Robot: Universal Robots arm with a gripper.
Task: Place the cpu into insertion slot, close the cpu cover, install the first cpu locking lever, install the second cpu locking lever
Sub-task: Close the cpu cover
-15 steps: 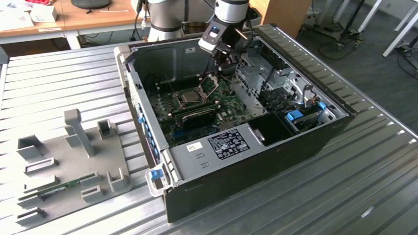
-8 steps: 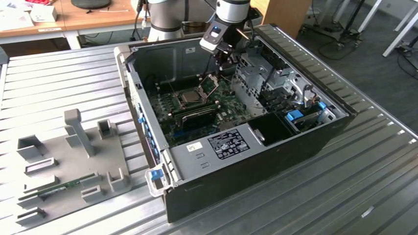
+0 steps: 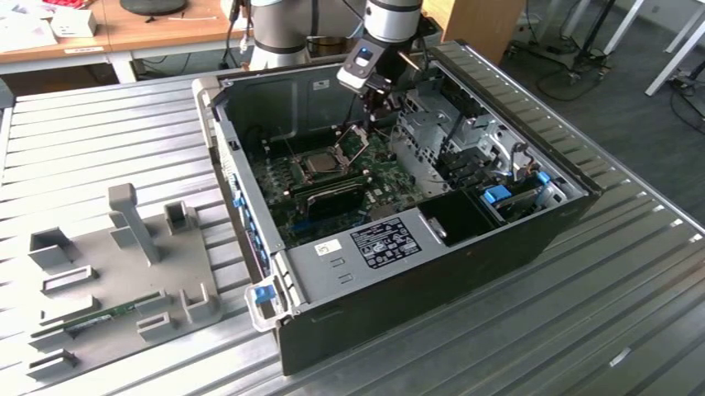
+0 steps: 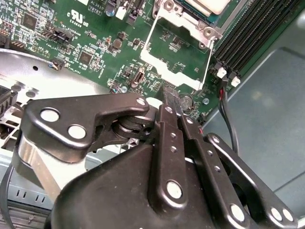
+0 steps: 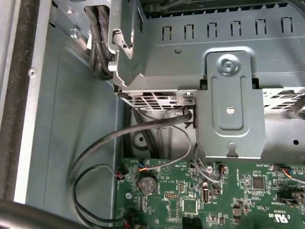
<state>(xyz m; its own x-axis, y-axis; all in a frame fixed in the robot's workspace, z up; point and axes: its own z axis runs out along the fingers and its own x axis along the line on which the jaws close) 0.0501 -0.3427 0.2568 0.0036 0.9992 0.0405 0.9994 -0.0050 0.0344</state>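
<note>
From my desk I saw the arm reach down into the open black computer case (image 3: 441, 289), which lay on its side on the ribbed metal table (image 3: 617, 313). The black gripper (image 3: 375, 103) hung over the far part of the green circuit board (image 3: 330, 198).

The cpu (image 3: 320, 162), a small flat square chip with a dull grey metal top, sat in the insertion slot (image 3: 300, 171), the square socket with a silvery rim. In the second wrist view the cpu (image 4: 209, 4) lay flat inside that insertion slot (image 4: 167, 6).

The cpu cover (image 3: 355, 142), a thin silvery metal frame with a large square window, stood raised on its hinge beside the socket and was not yet closed. In the second wrist view the gripper (image 4: 170, 98) had its fingers (image 4: 167, 143) drawn narrow, with no gap that I could see. Their tips were right at the free edge of the cpu cover (image 4: 177, 21). I could not tell whether they touched it.

The long black memory slots (image 4: 252, 33) ran alongside the socket. A grey moulded fixture tray (image 3: 132, 247) lay on the table at the exterior view's left.
</note>
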